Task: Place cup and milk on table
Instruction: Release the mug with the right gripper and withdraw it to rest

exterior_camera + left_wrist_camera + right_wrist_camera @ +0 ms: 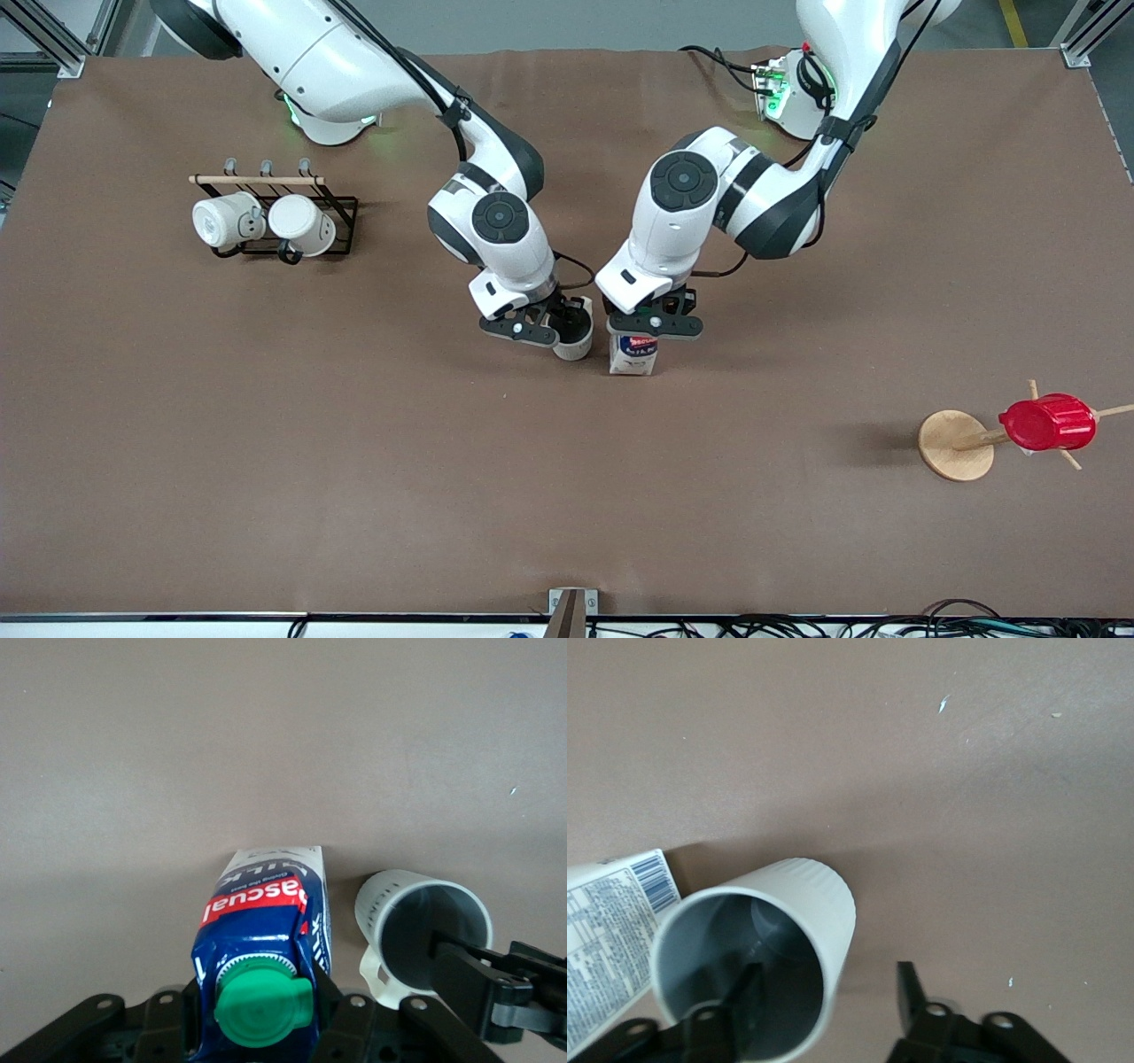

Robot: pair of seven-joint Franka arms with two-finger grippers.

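The cream-white cup [576, 342] stands on the brown table [354, 461] beside the blue and white milk [633, 355]. My right gripper [551, 326] is open, with one finger [747, 990] inside the cup [806, 904] and the other [909, 992] outside, well clear of its wall. My left gripper [653, 324] is shut on the top of the milk [266, 904], just below its green cap [262, 1003]; the carton's base rests on the table. The cup also shows in the left wrist view [390, 904], and the milk's side shows in the right wrist view [607, 921].
A black wire rack [341, 221] with two brighter white mugs [226, 220] stands toward the right arm's end. A red ribbed cup [1047, 424] hangs on a wooden peg stand [948, 447] toward the left arm's end, nearer to the front camera.
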